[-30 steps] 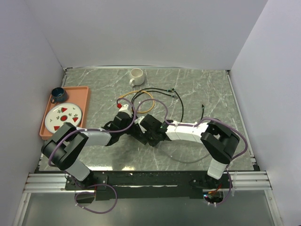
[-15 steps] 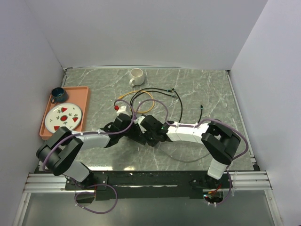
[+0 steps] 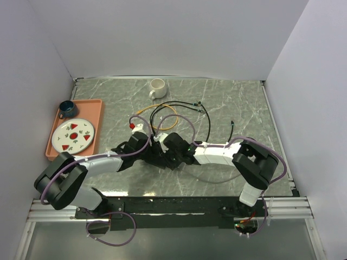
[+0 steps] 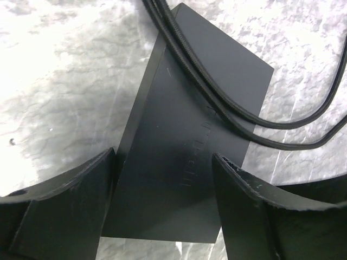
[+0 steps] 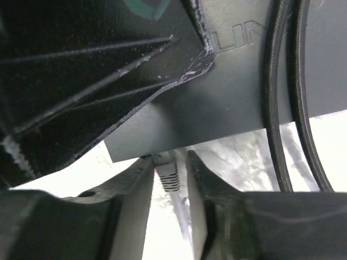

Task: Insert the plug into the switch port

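A grey marble-patterned desk (image 3: 244, 103) carries an orange tray (image 3: 81, 101) at its left edge and a white mug (image 3: 157, 88) upright near the far edge. Black cables (image 3: 207, 122) and a yellow cable (image 3: 149, 108) loop across the centre. A matte-black switch box (image 4: 190, 135) lies flat on the desk, two black cables crossing its top. A short black cable (image 3: 232, 130) lies apart, to the right.
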Controlling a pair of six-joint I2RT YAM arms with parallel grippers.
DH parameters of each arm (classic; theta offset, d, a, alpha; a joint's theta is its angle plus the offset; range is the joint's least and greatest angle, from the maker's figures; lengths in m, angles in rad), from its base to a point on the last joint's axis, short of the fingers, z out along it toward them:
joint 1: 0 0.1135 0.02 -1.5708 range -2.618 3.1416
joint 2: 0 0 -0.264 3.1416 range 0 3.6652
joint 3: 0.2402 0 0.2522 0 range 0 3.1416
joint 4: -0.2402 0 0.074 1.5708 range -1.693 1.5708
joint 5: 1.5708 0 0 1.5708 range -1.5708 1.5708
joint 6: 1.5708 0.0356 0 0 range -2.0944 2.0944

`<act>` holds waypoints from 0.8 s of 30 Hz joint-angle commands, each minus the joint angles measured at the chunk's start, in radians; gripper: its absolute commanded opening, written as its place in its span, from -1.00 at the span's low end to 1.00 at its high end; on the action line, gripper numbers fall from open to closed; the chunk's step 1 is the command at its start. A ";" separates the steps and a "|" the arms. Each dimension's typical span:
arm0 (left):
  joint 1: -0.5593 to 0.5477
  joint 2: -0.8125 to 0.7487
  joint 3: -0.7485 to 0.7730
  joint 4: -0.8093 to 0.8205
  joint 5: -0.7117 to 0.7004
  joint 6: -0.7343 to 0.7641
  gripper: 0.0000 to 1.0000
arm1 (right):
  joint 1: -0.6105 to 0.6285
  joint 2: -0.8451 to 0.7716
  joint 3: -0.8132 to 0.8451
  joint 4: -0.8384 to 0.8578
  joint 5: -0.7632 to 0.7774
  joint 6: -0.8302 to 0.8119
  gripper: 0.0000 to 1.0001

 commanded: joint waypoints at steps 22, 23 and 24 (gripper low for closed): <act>0.084 -0.217 0.086 -0.267 0.113 0.083 0.85 | -0.002 -0.174 -0.080 0.256 -0.038 -0.019 0.79; 0.088 -0.221 0.090 -0.272 0.114 0.092 0.85 | -0.002 -0.187 -0.085 0.254 -0.038 -0.018 0.79; 0.091 -0.226 0.096 -0.278 0.114 0.097 0.85 | -0.004 -0.215 -0.092 0.254 -0.037 -0.015 0.79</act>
